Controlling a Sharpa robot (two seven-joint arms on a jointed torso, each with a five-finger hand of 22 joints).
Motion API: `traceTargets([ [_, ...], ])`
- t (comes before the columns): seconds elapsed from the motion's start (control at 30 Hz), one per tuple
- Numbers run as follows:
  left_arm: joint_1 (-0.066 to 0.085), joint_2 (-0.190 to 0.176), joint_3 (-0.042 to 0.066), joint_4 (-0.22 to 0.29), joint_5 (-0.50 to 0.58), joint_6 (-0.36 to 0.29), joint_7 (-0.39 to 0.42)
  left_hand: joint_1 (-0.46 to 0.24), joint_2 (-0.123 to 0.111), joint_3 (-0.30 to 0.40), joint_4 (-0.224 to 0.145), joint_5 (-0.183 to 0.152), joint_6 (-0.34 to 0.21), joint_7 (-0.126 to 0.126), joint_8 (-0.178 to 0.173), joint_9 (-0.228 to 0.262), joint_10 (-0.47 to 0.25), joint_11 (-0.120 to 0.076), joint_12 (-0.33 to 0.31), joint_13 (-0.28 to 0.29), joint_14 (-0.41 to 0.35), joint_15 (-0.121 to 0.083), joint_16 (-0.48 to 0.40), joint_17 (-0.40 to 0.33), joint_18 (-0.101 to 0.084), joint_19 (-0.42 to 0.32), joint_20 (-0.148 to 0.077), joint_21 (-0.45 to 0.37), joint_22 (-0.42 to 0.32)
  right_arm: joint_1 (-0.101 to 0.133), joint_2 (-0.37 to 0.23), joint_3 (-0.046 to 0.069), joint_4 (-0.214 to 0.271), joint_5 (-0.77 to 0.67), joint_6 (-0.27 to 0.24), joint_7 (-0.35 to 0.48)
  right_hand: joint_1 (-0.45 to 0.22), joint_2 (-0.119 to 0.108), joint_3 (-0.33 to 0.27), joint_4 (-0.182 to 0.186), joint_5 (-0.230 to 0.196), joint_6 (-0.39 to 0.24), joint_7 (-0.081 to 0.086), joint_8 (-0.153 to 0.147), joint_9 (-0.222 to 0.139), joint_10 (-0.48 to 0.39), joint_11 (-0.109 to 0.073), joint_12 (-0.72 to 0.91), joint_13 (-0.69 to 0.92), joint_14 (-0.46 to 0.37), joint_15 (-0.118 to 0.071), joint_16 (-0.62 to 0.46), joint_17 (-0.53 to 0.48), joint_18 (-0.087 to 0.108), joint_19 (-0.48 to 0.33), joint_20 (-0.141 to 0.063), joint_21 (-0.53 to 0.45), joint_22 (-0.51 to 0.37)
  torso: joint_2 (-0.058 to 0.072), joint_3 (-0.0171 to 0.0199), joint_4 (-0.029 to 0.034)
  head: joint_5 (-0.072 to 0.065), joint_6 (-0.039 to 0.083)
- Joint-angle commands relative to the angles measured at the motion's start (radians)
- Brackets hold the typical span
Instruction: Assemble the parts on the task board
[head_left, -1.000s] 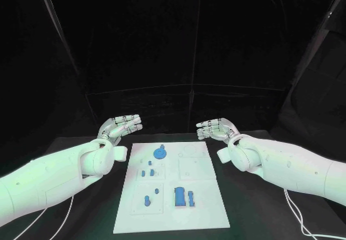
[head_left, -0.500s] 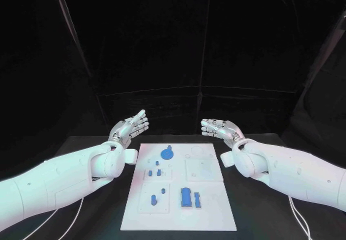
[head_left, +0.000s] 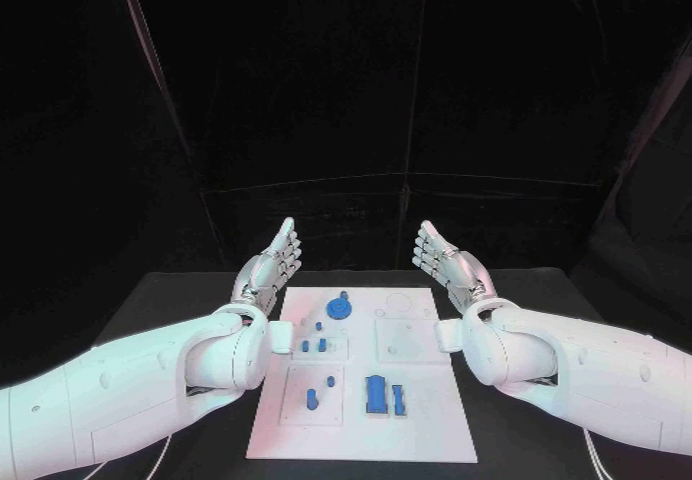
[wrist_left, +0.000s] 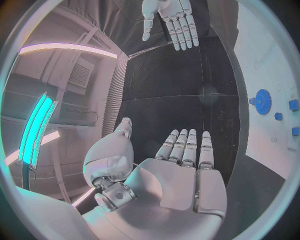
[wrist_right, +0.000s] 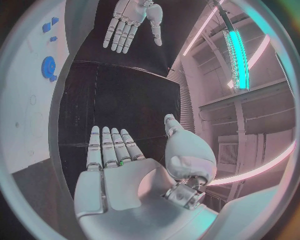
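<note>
The white task board (head_left: 433, 420) lies in the middle of the black table. On it are a blue gear (head_left: 339, 306) at the far end, small blue pegs (head_left: 312, 346) in the middle, and a tall blue block (head_left: 376, 393) with a smaller piece (head_left: 400, 400) beside it near the front. My left hand (head_left: 273, 262) is raised edge-on over the board's far left corner, fingers straight, holding nothing. My right hand (head_left: 444, 261) stands the same way over the far right corner, flat and empty. The left wrist view shows my left palm (wrist_left: 181, 170), the gear (wrist_left: 262, 101) and my right hand (wrist_left: 172, 20).
Black table surface (head_left: 159, 300) runs on both sides of the board. A dark curtain (head_left: 346, 120) closes the back. In the right wrist view my right palm (wrist_right: 119, 170) faces the gear (wrist_right: 48, 67) and my left hand (wrist_right: 131, 22).
Both hands have straightened from curled fingers to flat and turned so their palms face each other. The camera has tilted, shifting the whole picture.
</note>
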Motion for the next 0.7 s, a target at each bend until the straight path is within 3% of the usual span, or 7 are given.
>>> traceTargets([
  [0.03, -0.001, -0.003, 0.004, 0.016, -0.054, -0.107, 0.023, -0.145, 0.001, -0.023, -0.001, -0.008, -0.098, -0.015, -0.004, -0.002, -0.102, -0.017, -0.007, -0.002, -0.097, -0.010, -0.018, -0.003, -0.059, -0.076, -0.085, -0.004, -0.075, -0.001, -0.006, 0.003, 0.023, 0.061, -0.112, 0.056, -0.158, 0.001, -0.033, 0.001, -0.012, -0.103, -0.016, -0.004, -0.004, -0.117, -0.005, -0.007, -0.002, -0.123, -0.001, -0.008, -0.006, -0.060, -0.100, -0.015, -0.041, -0.034, 0.000, 0.0004, 0.0001, 0.000, 0.000],
  [0.07, -0.001, -0.003, 0.004, 0.017, -0.054, -0.108, 0.024, -0.153, 0.001, -0.023, -0.001, -0.008, -0.103, -0.015, -0.004, -0.002, -0.107, -0.017, -0.007, -0.002, -0.103, -0.010, -0.018, -0.003, -0.059, -0.081, -0.085, -0.004, -0.075, -0.001, -0.007, 0.004, 0.025, 0.062, -0.115, 0.056, -0.168, 0.001, -0.035, 0.001, -0.012, -0.110, -0.016, -0.004, -0.004, -0.124, -0.005, -0.007, -0.002, -0.131, -0.001, -0.008, -0.006, -0.060, -0.106, -0.015, -0.044, -0.036, 0.000, 0.0004, 0.0001, 0.000, 0.000],
  [0.1, -0.001, -0.003, 0.004, 0.017, -0.054, -0.108, 0.024, -0.165, 0.001, -0.023, -0.001, -0.008, -0.111, -0.015, -0.004, -0.002, -0.116, -0.017, -0.007, -0.002, -0.111, -0.010, -0.018, -0.003, -0.059, -0.088, -0.085, -0.004, -0.075, -0.001, -0.008, 0.004, 0.026, 0.062, -0.116, 0.057, -0.181, 0.001, -0.106, 0.001, -0.012, -0.118, -0.016, -0.004, -0.004, -0.134, -0.005, -0.007, -0.002, -0.141, -0.001, -0.008, -0.006, -0.060, -0.114, -0.015, -0.047, -0.108, 0.000, 0.0004, 0.0001, 0.000, 0.000],
  [0.23, -0.001, -0.003, 0.004, 0.017, -0.054, -0.108, 0.024, -0.215, 0.001, -0.023, -0.001, -0.008, -0.145, -0.015, -0.004, -0.002, -0.152, -0.017, -0.007, -0.002, -0.145, -0.010, -0.018, -0.003, -0.059, -0.112, -0.085, -0.004, -0.075, -0.001, -0.008, 0.004, 0.026, 0.062, -0.116, 0.057, -0.232, 0.001, -0.106, 0.001, -0.012, -0.151, -0.016, -0.004, -0.004, -0.172, -0.005, -0.007, -0.002, -0.181, -0.001, -0.008, -0.006, -0.060, -0.146, -0.015, -0.061, -0.108, 0.000, 0.0004, 0.0001, 0.000, 0.000],
  [0.27, -0.001, -0.003, 0.004, 0.017, -0.054, -0.108, 0.024, -0.222, 0.001, -0.023, -0.001, -0.008, -0.150, -0.015, -0.004, -0.002, -0.156, -0.017, -0.007, -0.002, -0.150, -0.010, -0.018, -0.003, -0.059, -0.115, -0.085, -0.004, -0.075, -0.001, -0.008, 0.004, 0.026, 0.062, -0.116, 0.057, -0.243, 0.001, -0.106, 0.001, -0.012, -0.159, -0.016, -0.004, -0.004, -0.180, -0.005, -0.007, -0.002, -0.189, -0.001, -0.008, -0.006, -0.060, -0.154, -0.015, -0.132, -0.108, 0.000, 0.0004, 0.0001, 0.000, 0.000],
  [0.7, -0.001, -0.003, 0.004, 0.017, -0.054, -0.108, 0.024, -0.320, 0.001, -0.023, -0.001, -0.008, -0.214, -0.015, -0.004, -0.002, -0.223, -0.017, -0.007, -0.002, -0.213, -0.010, -0.018, -0.003, -0.059, -0.164, -0.085, -0.004, -0.075, -0.001, -0.008, 0.004, 0.026, 0.062, -0.116, 0.057, -0.352, 0.001, -0.106, 0.001, -0.012, -0.227, -0.016, -0.004, -0.004, -0.261, -0.005, -0.007, -0.002, -0.274, -0.001, -0.008, -0.006, -0.060, -0.222, -0.015, -0.132, -0.108, 0.000, 0.0004, 0.0001, 0.000, 0.000],
])
